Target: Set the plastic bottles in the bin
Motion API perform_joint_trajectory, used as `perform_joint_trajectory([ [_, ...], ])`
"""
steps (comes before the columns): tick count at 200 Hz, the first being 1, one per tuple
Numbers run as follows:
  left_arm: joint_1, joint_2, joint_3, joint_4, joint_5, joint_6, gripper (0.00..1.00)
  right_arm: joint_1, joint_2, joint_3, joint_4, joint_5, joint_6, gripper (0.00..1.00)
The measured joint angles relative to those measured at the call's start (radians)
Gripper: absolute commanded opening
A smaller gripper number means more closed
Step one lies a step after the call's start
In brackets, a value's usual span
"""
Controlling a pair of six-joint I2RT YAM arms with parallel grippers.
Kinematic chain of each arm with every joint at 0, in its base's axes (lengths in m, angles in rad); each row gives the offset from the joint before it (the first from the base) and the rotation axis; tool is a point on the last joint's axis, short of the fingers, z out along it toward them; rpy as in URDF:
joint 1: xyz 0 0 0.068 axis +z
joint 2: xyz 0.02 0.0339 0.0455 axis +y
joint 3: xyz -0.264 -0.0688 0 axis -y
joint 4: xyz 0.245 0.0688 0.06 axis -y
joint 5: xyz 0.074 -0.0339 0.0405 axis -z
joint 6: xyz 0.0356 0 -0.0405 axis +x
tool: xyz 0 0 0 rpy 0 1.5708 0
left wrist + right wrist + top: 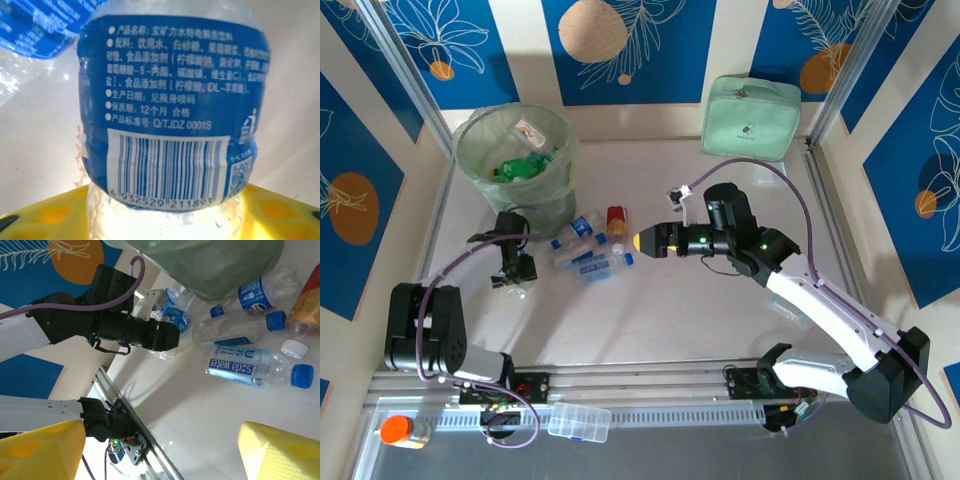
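L gripper [512,278]: yellow fingers [40,215] flank clear blue-labelled plastic bottle [170,125]; can't tell if clamped.
R gripper [640,241]: jaws apart, empty.
Round grey-green bin [468,140]: green bottles [520,166] inside.

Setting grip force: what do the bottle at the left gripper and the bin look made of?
Bottle: thin clear plastic, glossy; light shines through it below its blue printed label. Bin: translucent grey-green plastic, probably stiff; green bottles show through its open top.
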Motion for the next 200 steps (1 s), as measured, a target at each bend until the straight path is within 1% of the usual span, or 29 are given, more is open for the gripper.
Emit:
perform_joint_trajectory([
  [34, 0.003, -0.003, 0.001, 0.002, 0.015, 0.003, 0.47, -0.006, 0.0, 0.008, -0.004, 0.004, -0.012, 0.78],
  [44, 0.004, -0.012, 0.0, -0.002, 0.027, 0.003, 0.46, -0.007, 0.0, 0.008, -0.008, 0.005, -0.012, 0.78],
  [73, 0.005, -0.083, 0.0, -0.032, 0.06, -0.014, 0.44, -0.009, 0.0, 0.01, -0.018, 0.014, -0.016, 0.78],
  [98, 0.005, -0.157, 0.001, -0.066, 0.098, -0.058, 0.43, -0.009, 0.005, 0.019, -0.028, 0.021, -0.015, 0.78],
  [131, 0.005, -0.249, 0.001, -0.119, 0.162, -0.146, 0.34, 0.0, 0.02, 0.056, -0.033, 0.042, -0.003, 0.78],
  [153, 0.004, -0.33, 0.001, -0.174, 0.196, -0.199, 0.34, 0.02, 0.03, 0.082, -0.049, 0.069, 0.009, 0.78],
  [172, -0.021, -0.418, 0.016, -0.241, 0.2, -0.238, 0.32, 0.043, 0.037, 0.109, -0.077, 0.108, 0.027, 0.78],
  [200, -0.112, -0.513, 0.044, -0.296, 0.203, -0.294, 0.31, 0.077, 0.037, 0.131, -0.117, 0.166, 0.071, 0.78],
])
